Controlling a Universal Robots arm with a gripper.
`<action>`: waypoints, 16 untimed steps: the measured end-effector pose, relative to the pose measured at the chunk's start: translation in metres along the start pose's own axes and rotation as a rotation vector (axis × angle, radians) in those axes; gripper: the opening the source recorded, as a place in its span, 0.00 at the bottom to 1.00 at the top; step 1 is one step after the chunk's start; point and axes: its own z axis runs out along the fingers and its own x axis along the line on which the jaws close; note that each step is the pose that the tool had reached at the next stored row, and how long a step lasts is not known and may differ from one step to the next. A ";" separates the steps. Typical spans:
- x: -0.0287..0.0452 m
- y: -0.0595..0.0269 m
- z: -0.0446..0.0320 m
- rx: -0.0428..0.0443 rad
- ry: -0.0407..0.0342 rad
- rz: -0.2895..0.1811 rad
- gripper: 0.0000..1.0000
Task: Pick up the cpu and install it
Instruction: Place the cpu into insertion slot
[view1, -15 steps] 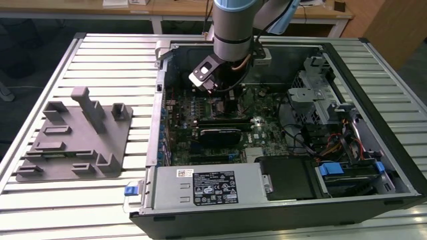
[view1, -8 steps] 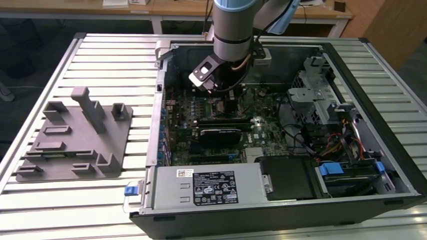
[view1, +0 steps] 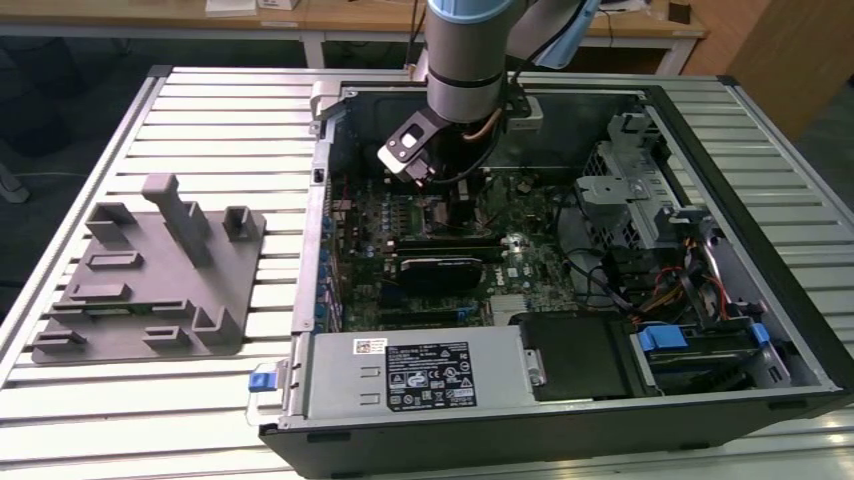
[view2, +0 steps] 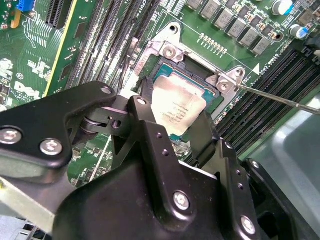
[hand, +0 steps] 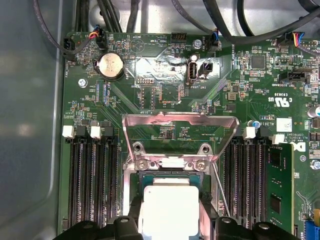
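In the exterior view, an open computer case (view1: 747, 130) lies flat on the slatted tabletop (view1: 200, 100). A grey fixture (view1: 147, 280) stands at 9 o'clock from the case, on the exterior view's left, well apart from it. The arm (view1: 461, 50) enters from 12 o'clock and reaches almost straight down into the case. Its last part hangs over the motherboard (view1: 534, 270), in the half of the board toward 12 o'clock. A small camera housing (view1: 407, 150) sits on the wrist, tilted toward 8 o'clock.

In the second wrist view, the claw (view2: 172, 115) points down at the processor socket. Its two black fingers (view2: 145, 120) stand narrow, one on each of two opposite edges of the cpu (view2: 177, 107), and they grip it. The cpu lies level, inside the outline of the socket frame (view2: 170, 50). I cannot tell if it is fully seated or just above the contacts. A thin metal lever (view2: 280, 100) stretches away beside the socket, and long memory slots (view2: 110, 40) run nearby.

In the first wrist view, the cpu (hand: 170, 205) shows its pale metal top between the fingers (hand: 131, 215). The silver load plate (hand: 180, 122) of the socket stands swung open just beyond it. A coin battery (hand: 111, 66) sits farther away on the board, and one memory module (hand: 280, 185) is in a slot to one side.
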 end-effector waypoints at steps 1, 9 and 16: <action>0.0000 0.0000 0.0000 0.0000 -0.0001 0.003 0.53; 0.0000 0.0000 0.0001 0.0001 -0.0004 0.012 0.53; 0.0000 0.0000 0.0005 0.0001 -0.0005 0.012 0.53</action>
